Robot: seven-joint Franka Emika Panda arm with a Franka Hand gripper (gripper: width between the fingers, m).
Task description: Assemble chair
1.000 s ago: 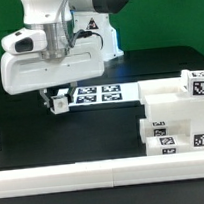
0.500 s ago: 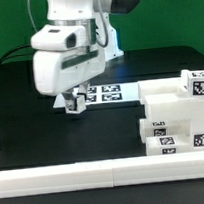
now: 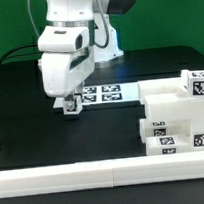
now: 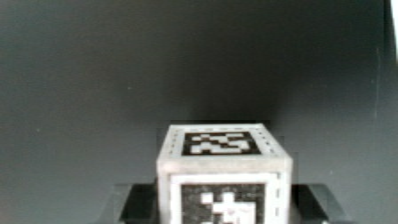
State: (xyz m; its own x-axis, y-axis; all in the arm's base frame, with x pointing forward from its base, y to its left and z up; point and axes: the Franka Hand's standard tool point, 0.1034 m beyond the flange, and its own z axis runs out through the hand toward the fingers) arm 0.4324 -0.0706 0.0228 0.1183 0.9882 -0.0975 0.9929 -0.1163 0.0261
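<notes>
Since the earlier frame, the small white block point(image 4: 224, 165) had been carried toward the exterior view's right, clamped in the gripper point(image 3: 69, 105) just above the black worktop point(image 3: 54, 144). It was judged light, stiff and smooth-sided, best held across opposite flat faces.

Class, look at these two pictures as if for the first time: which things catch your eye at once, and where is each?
The big white robot arm dominates the exterior view, reaching down over the black table. Its gripper is closed on a small white plastic block with black-and-white marker tags, which sits at the bottom centre of the wrist view. At the exterior view's right, a stack of chunky white tagged chair parts sits behind a long plain white rail.
</notes>
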